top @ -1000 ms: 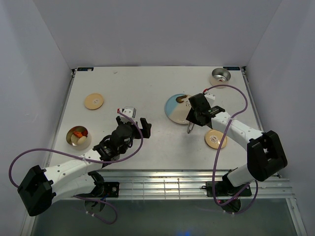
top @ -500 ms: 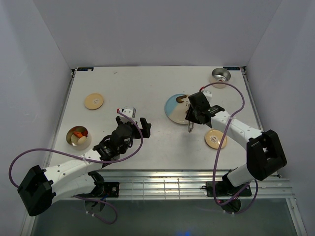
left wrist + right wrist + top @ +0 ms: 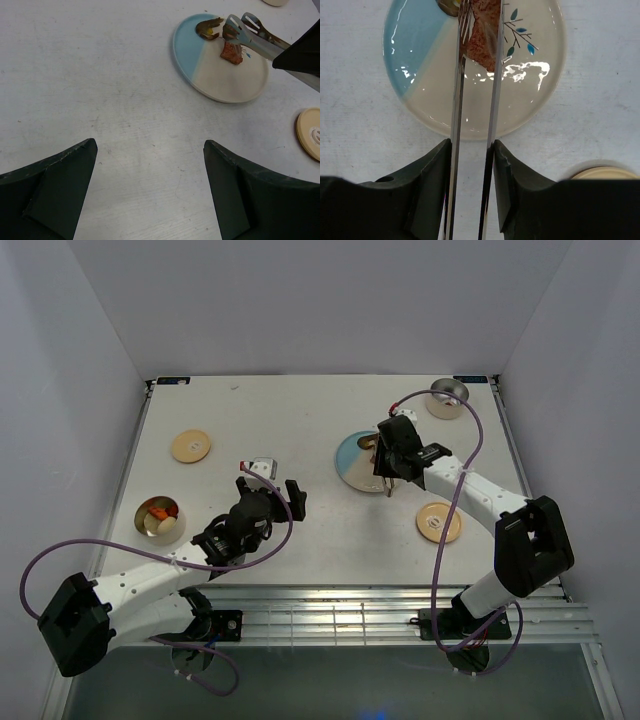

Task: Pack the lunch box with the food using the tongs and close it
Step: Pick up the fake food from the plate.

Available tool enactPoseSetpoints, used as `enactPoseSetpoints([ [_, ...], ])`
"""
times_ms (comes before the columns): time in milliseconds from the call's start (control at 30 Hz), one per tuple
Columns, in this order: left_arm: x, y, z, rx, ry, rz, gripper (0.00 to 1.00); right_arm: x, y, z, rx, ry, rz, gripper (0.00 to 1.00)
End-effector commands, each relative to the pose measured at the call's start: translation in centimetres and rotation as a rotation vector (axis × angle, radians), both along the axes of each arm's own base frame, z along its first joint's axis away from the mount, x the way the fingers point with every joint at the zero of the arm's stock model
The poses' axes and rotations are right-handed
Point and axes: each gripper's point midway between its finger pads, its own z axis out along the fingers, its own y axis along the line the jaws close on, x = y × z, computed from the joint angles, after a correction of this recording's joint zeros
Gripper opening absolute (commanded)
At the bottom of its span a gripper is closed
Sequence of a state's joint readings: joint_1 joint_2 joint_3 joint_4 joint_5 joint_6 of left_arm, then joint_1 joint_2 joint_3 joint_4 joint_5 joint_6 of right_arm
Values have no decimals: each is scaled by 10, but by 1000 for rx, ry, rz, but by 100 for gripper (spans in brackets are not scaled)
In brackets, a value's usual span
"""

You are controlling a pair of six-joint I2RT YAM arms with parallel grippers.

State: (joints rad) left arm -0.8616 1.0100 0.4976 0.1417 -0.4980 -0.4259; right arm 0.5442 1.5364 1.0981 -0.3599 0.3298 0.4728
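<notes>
Two changes in the last second: my right gripper has carried the tongs from the near edge of the plate out over it, and the grip has tightened slightly. Its fingers pinch both tong arms. The tips now reach the orange-red piece, and I cannot tell if they enclose it. I judge this the approach for the next pick. My left gripper hangs spread wide, empty. The round box already holds food.

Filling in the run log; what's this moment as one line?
right hand: shut on tongs | tongs: tips at orange-red piece on plate | left hand: open, empty
</notes>
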Motion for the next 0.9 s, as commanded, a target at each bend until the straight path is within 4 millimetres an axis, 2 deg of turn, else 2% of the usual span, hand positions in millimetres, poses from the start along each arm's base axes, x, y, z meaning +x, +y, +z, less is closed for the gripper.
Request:
enactPoseSetpoints([
  [0, 3, 0, 11, -7, -28, 16, 98, 21, 8, 38, 7, -112, 45, 42],
  [300, 3, 1, 12, -11, -31, 16, 98, 20, 9, 44, 5, -124, 87, 41],
  [533, 3, 1, 11, -7, -28, 16, 98, 21, 12, 32, 0, -89, 113, 39],
  [667, 3, 1, 12, -8, -31, 19, 98, 18, 13, 24, 8, -65, 118, 46],
  [867, 3, 1, 10, -3, -27, 20, 98, 14, 16, 17, 29, -45, 117, 48],
])
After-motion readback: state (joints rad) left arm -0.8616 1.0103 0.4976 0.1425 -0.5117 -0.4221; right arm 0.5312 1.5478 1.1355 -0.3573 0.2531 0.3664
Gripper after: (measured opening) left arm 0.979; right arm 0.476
